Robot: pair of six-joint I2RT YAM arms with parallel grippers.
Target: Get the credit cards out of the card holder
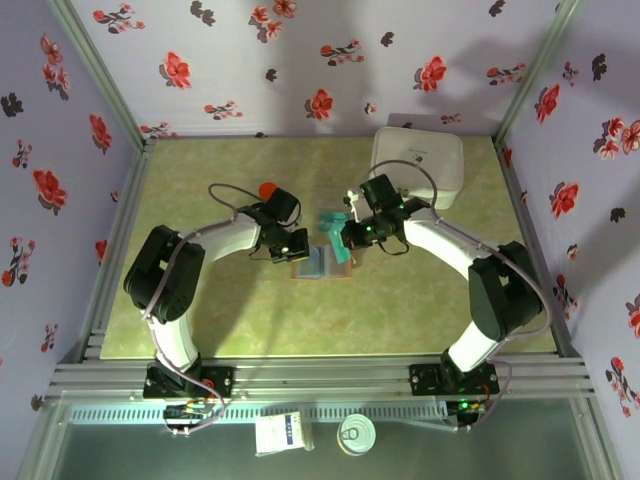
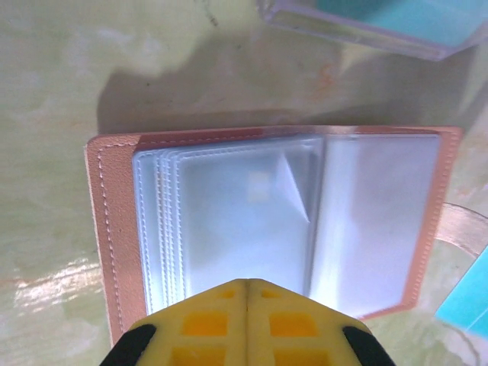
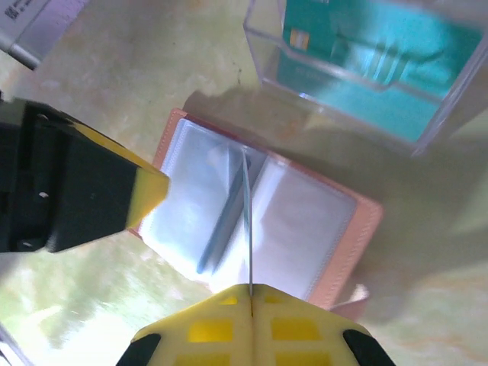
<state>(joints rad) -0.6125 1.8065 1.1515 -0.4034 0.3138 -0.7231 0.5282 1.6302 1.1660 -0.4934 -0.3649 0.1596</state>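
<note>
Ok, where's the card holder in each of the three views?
Top external: card holder lies mid-table, just below the clear tray.
Left wrist: open at centre, tray at top right.
Right wrist: open at centre, tilted, tray at top right.
Shared landmark: the clear tray holding teal cards.

The clear tray (image 1: 333,222) is standing just behind the open card holder (image 1: 318,266), closing off the approach from the far side. The left fingers (image 2: 221,309), pressed together, are covering the holder's near edge. The right fingers (image 3: 286,324), pinching a credit card (image 1: 341,250), are hanging close above it, so the two arms are crowding that space. The white box (image 1: 418,165) is filling the far right corner. The table (image 1: 250,325) is lying free toward the arm bases and at far left.
</note>
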